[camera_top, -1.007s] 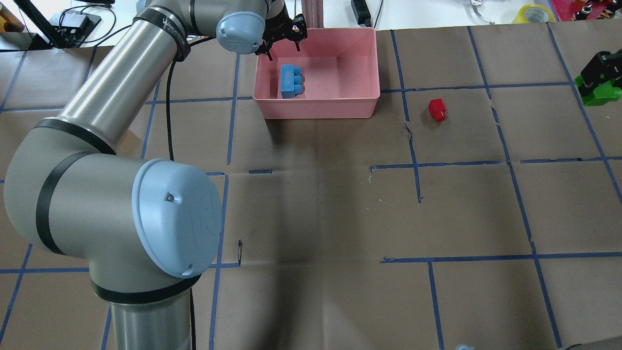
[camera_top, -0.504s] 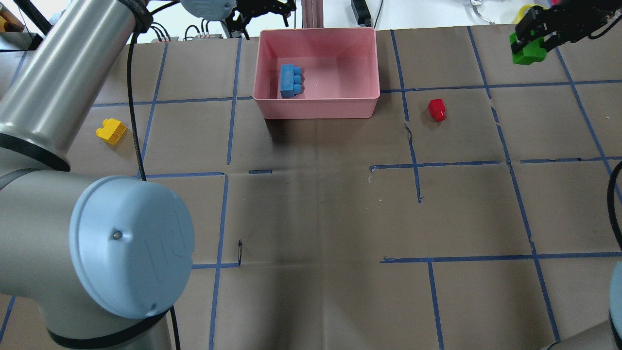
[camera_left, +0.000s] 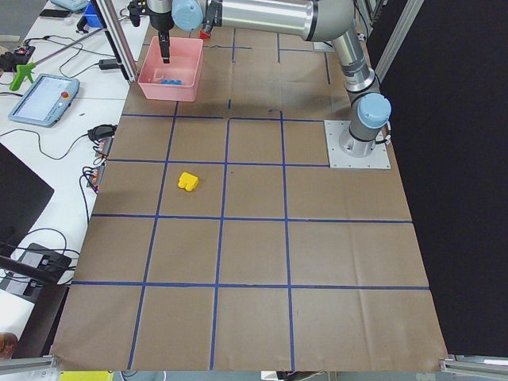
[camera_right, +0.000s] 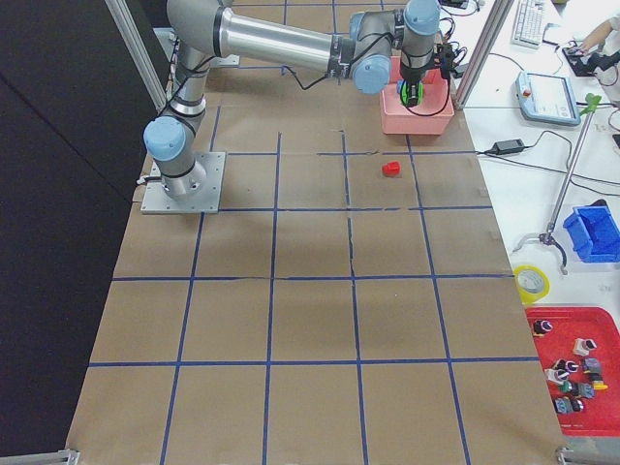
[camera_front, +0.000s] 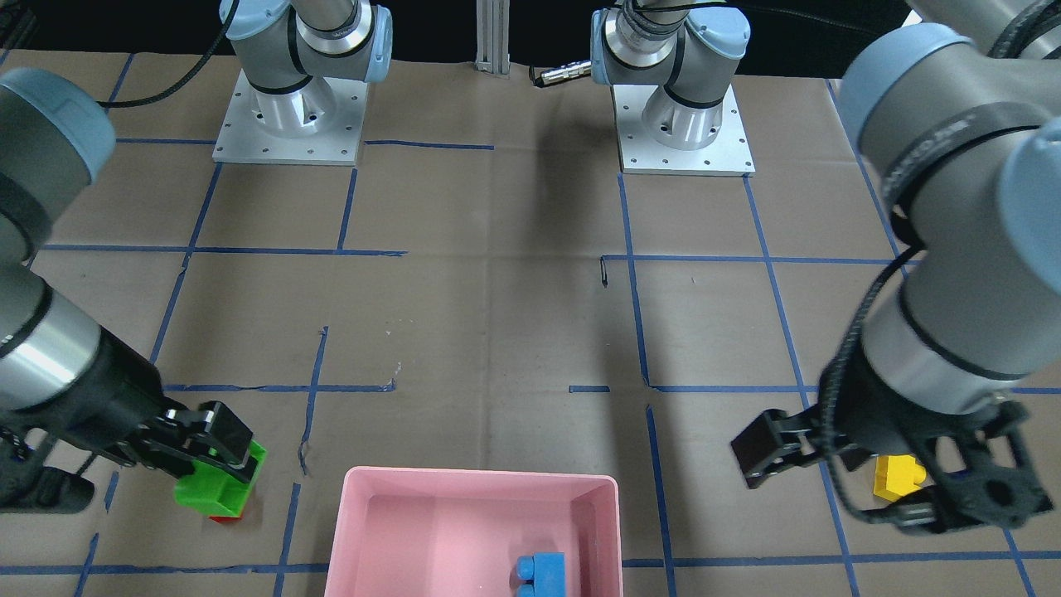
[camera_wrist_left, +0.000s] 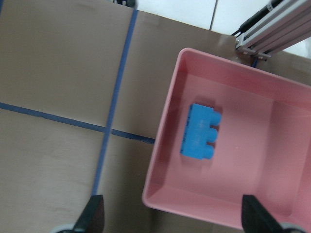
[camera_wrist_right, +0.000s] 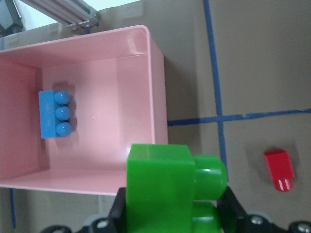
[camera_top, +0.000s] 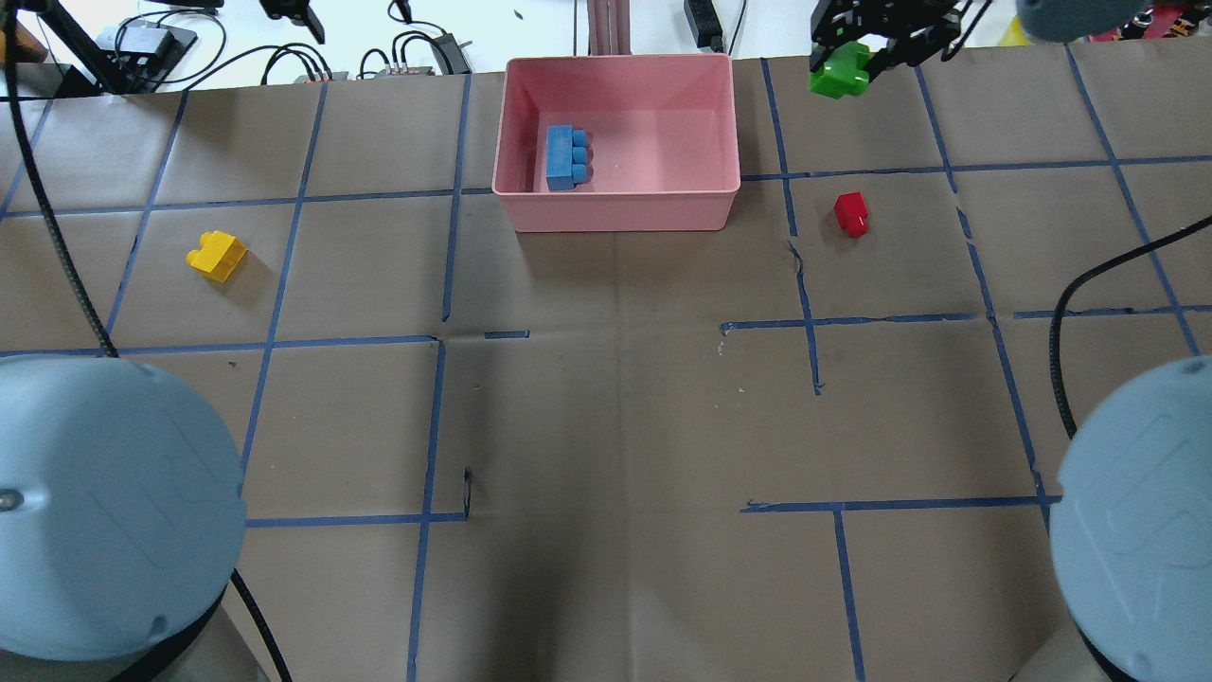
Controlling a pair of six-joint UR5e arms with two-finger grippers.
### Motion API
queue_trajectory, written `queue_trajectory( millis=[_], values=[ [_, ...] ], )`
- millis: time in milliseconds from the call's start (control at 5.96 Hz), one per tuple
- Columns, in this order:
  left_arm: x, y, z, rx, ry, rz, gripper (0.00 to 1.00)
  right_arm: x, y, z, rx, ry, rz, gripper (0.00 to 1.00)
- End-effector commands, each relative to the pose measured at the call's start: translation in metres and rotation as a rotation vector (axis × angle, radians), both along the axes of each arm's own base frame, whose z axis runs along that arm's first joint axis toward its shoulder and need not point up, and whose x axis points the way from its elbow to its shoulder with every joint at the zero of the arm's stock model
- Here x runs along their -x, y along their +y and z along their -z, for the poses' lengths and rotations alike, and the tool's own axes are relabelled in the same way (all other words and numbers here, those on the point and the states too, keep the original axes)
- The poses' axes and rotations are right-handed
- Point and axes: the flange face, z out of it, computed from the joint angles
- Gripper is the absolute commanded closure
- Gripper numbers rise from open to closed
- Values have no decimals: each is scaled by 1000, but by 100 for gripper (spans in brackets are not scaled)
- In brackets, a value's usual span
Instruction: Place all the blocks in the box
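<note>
Right hand (camera_wrist_right: 177, 213) is closed on the green brick (camera_wrist_right: 165, 189), one finger pressed to each side. It holds the brick in the air just off the right side of the pink box (camera_top: 615, 210), near its far corner. The brick is turned on its side, so its studs point sideways, away from the box.

Left hand (camera_wrist_left: 175, 218) hangs above the counter (camera_top: 615, 426) at the box's left wall, fingers spread wide with nothing between them.

Inside the box, close to the left wall, lies the blue three-stud brick (camera_top: 566, 158). Its long axis runs parallel to that wall, away from the robot, and its studs face sideways toward the box's middle.

On the counter near the box's right side sits the red brick (camera_top: 851, 213), its long axis roughly toward the robot. The yellow stepped brick (camera_top: 217, 256) rests well apart to the left, set at a slant to the blue tape lines.
</note>
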Motion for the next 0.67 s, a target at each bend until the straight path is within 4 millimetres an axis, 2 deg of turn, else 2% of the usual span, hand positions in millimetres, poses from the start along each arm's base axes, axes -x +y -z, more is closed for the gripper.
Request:
queue_trajectory(
  millis=[0,168,336,504],
  values=[
    [-123,3,16,-43,-20,118,0,-100,-46,35,4,-37,44,90],
    [-183,11,25,-54,-22,181,0,-134,-60,52,2,-28,25,90],
    [-218,15,36,-71,-31,237,0,-153,-61,67,-32,-41,71,90],
    [-260,20,47,-83,-31,300,0,-171,-58,68,-38,-62,98,90]
  ],
)
